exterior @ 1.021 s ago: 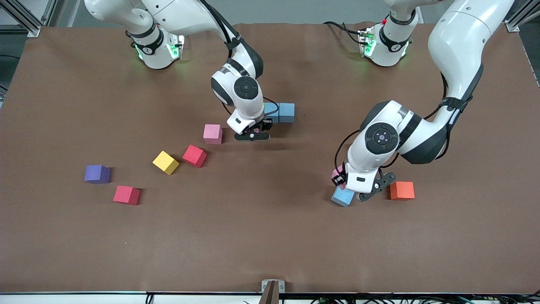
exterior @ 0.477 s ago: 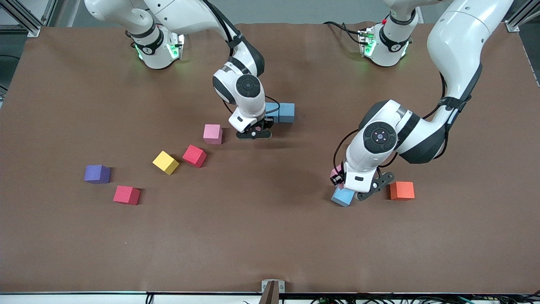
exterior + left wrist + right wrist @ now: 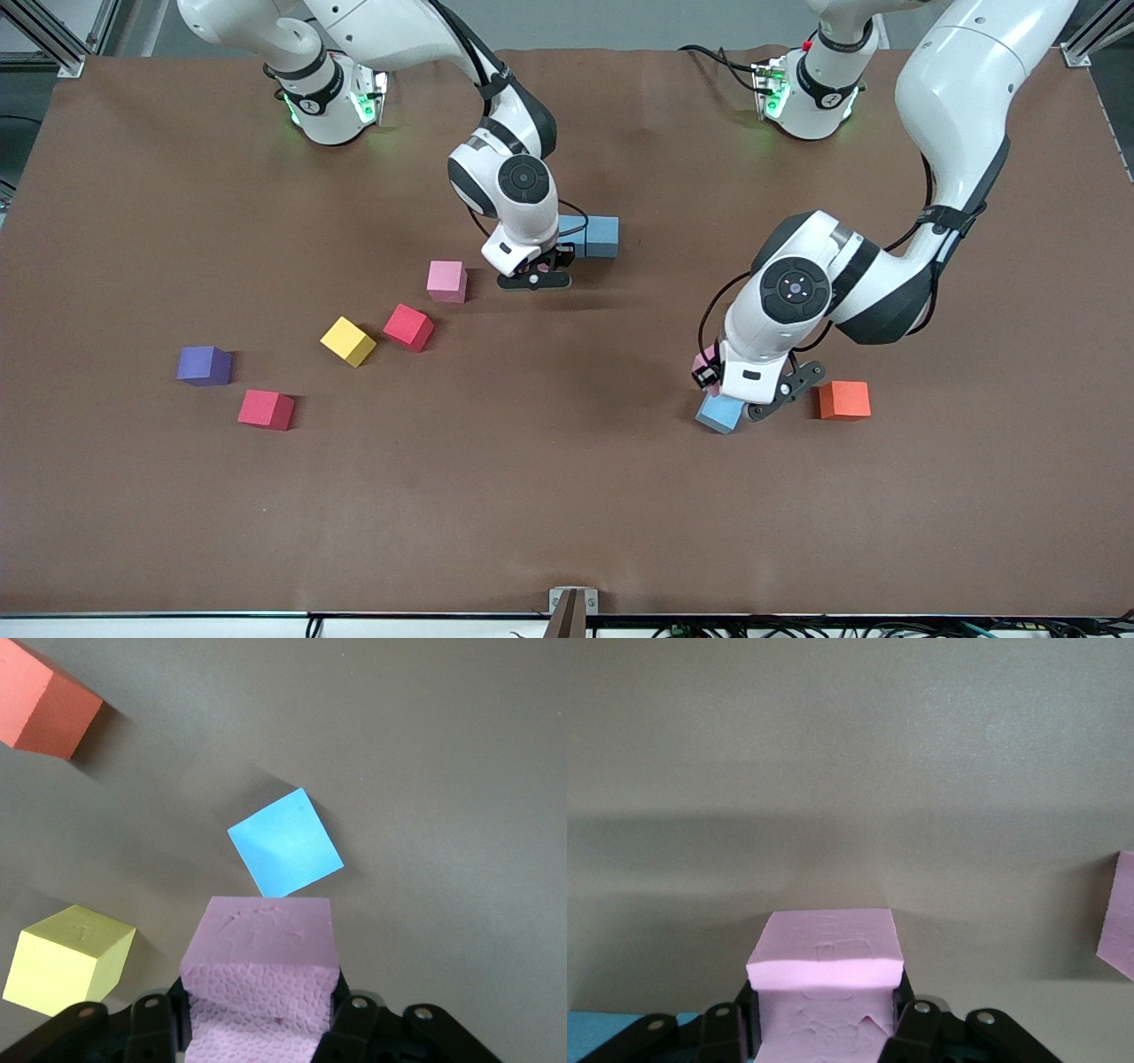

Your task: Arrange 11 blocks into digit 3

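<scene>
I've got the brown table (image 3: 567, 496) with cubes scattered across it. My left gripper (image 3: 749, 397) is clamped on a pink cube (image 3: 259, 979), hanging high over a light blue cube (image 3: 719, 413) that lies tilted on the mat; an orange cube (image 3: 843, 400) sits just beside it toward the left arm's end, and a yellow cube (image 3: 69, 958) shows close by in the left wrist view. My right gripper (image 3: 533, 276) is closed on a second pink cube (image 3: 826, 979), low over the mat near two light blue cubes (image 3: 602, 237) lying side by side. A third pink cube (image 3: 446, 281) rests toward the right arm's end, with a red cube (image 3: 408, 327) and another yellow cube (image 3: 347, 341) nearer the camera.
</scene>
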`<state>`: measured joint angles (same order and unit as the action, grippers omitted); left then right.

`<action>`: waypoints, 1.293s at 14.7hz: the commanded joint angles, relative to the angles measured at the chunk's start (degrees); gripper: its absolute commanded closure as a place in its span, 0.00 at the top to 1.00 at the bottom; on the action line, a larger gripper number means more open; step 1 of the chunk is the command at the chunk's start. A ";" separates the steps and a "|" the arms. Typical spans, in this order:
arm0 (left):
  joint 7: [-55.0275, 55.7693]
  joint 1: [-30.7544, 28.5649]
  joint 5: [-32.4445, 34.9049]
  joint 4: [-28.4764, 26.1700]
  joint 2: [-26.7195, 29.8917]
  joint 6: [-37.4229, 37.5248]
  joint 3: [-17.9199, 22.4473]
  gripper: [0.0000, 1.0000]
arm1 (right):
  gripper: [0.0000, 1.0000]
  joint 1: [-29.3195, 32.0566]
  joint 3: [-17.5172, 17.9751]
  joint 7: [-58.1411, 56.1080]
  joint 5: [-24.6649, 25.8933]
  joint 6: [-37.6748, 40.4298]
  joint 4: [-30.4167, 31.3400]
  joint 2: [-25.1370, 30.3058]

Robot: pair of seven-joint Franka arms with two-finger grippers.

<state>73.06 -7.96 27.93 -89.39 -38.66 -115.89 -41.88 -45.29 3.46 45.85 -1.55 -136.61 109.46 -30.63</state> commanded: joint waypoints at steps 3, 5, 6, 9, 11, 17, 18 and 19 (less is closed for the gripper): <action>0.15 0.48 0.02 0.09 -0.02 0.14 -0.31 0.22 | 0.43 -0.67 -0.21 0.82 -0.82 0.03 2.34 1.98; 2.51 1.10 0.02 0.18 -0.19 0.14 -0.22 0.22 | 0.43 -0.67 -0.21 0.82 -0.82 0.03 2.34 1.98; 4.10 1.19 0.02 0.18 -0.71 0.14 -0.22 0.22 | 0.44 -0.67 -0.21 0.82 -0.82 0.12 2.34 1.98; 6.74 1.98 -0.07 0.18 -1.33 -1.61 -0.14 0.22 | 0.44 -0.67 -0.21 0.82 -0.82 0.65 2.34 1.98; 8.24 2.15 0.19 0.18 -1.77 -3.54 -0.14 0.22 | 0.44 -0.67 -0.21 0.82 -0.82 1.08 2.34 1.98; 8.42 2.68 0.11 -0.08 -1.60 -3.64 -0.05 0.22 | 0.44 -0.94 -0.21 0.91 -0.82 1.09 2.25 1.98; 8.33 2.68 0.11 0.01 -1.60 -3.73 -0.05 0.22 | 0.44 -0.94 -0.12 1.25 -0.82 1.09 2.25 1.98; 8.24 2.68 0.11 0.09 -1.60 -3.64 -0.05 0.21 | 0.47 -0.94 -0.12 1.43 -0.82 1.09 2.25 1.98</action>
<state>80.86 -5.37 27.93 -89.38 -40.62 -119.27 -41.87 -45.40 3.51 46.06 -1.55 -135.66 109.46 -30.54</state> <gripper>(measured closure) 0.454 0.441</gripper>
